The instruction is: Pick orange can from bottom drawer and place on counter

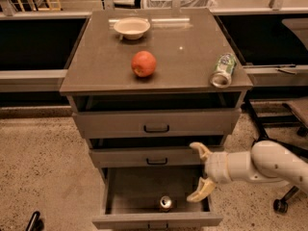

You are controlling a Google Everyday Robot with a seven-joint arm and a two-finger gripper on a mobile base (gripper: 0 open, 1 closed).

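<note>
The orange can (166, 203) stands upright inside the open bottom drawer (156, 221), near its front wall, silver top showing. My gripper (199, 171) is open, its two cream fingers spread wide, at the drawer's right side, right of and above the can and apart from it. The white arm comes in from the right. The counter (183, 57) is the grey-brown top of the cabinet.
On the counter sit a white bowl (132, 28), a red apple (143, 64) and a green-and-white can (224, 70) lying on its side at the right edge. Two shallower drawers (156, 125) are above the open one. A chair base (279, 203) stands at the right.
</note>
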